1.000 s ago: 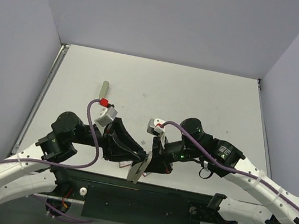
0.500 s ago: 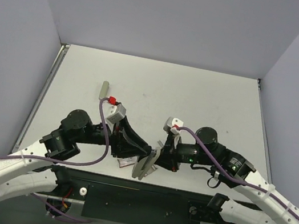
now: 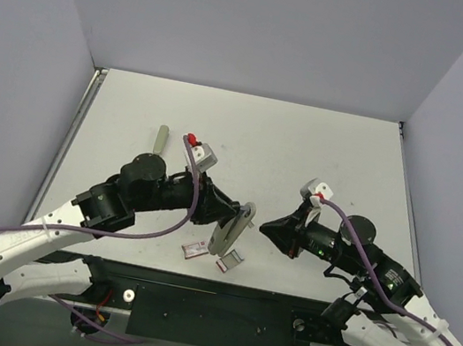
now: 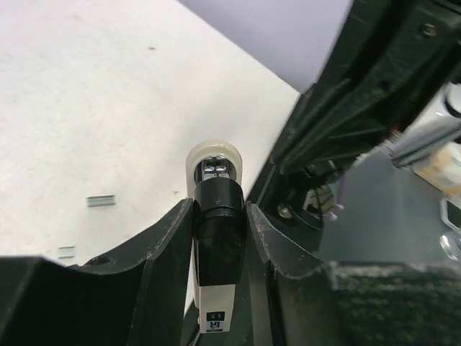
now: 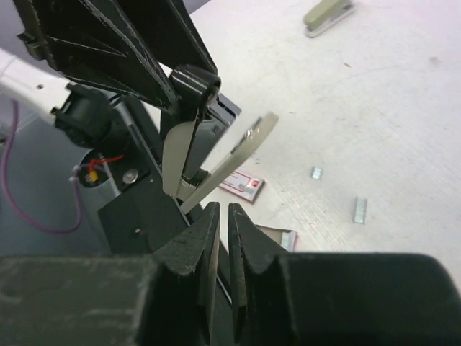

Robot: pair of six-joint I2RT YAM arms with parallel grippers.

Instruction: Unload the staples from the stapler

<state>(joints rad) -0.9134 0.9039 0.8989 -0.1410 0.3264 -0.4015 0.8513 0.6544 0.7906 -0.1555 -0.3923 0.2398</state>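
Nearest, by the front edge of the white bench (image 3: 325, 154), at 6 o'clock in the overhead view: a small grey box (image 3: 230, 262) and, just at its 9 o'clock, a small flat red-and-white box (image 3: 194, 250), close but not touching. Just beyond, at their 12 o'clock: the slim pale-grey metal stapler (image 3: 236, 226) with a black end, held tilted and opened into a V of two pale arms in the right wrist view. Left pincer (image 4: 218, 216) clamped on the black part from both sides. At the stapler's 3 o'clock, near but apart: right pincer (image 5: 223, 216), all but together, only a thin slit, nothing gripped. Short grey staple strips (image 5: 360, 209) loose on the bench. Farthest, at 10 o'clock: an olive-beige bar (image 3: 161, 137) lying flat, well apart.
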